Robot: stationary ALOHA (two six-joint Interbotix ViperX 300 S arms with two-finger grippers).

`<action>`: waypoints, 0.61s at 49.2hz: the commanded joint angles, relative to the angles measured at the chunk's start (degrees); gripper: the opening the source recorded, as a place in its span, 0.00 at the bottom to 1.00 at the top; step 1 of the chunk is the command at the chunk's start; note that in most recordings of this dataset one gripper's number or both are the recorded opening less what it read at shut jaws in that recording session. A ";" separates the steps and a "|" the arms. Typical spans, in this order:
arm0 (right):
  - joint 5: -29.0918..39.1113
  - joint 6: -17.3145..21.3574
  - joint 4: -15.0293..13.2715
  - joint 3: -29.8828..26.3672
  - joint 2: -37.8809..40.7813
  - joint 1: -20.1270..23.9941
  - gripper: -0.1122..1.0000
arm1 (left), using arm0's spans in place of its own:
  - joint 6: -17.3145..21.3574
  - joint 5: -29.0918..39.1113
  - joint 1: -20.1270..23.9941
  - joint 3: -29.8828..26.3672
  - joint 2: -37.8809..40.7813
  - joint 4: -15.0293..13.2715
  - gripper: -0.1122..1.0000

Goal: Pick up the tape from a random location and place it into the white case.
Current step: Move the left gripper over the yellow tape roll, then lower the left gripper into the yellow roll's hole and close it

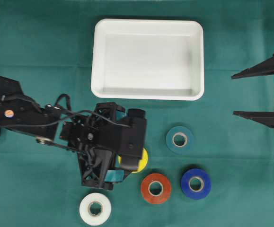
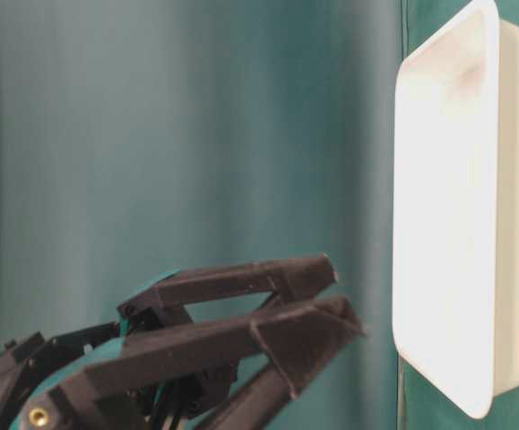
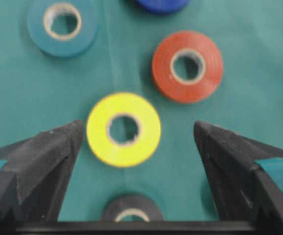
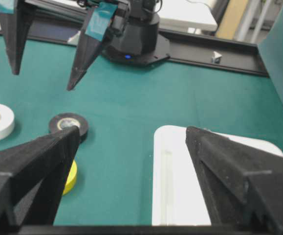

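Overhead straight down; low side view, seemingly rotated; both sharing white case (image 1: 148,59).

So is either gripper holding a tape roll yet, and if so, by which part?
Nothing is held. The left gripper is open above the yellow tape, its fingers clear of the roll. The right gripper is open too, off to the side.

Glossy white plastic case (image 1: 148,29)

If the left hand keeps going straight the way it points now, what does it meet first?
Most likely the yellow tape. The left hand points down at the cloth, jaws open, with that roll lying flat centred between the fingers. How far above it the hand is, I can't tell.
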 commanded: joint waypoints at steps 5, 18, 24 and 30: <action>-0.18 0.18 0.00 -1.49 0.44 -0.09 0.91 | 0.26 7.12 -0.18 -5.10 1.32 0.18 0.94; -0.18 0.18 0.00 -1.41 0.79 -0.09 0.91 | 0.35 8.00 -0.18 -6.06 1.85 0.18 0.94; -0.18 0.18 0.00 -1.41 1.32 -0.18 0.91 | 0.35 7.38 -0.35 -5.98 1.85 0.18 0.94; -0.18 0.18 0.00 -1.49 1.58 -0.09 0.91 | 0.35 6.94 -0.62 -5.98 1.85 0.18 0.94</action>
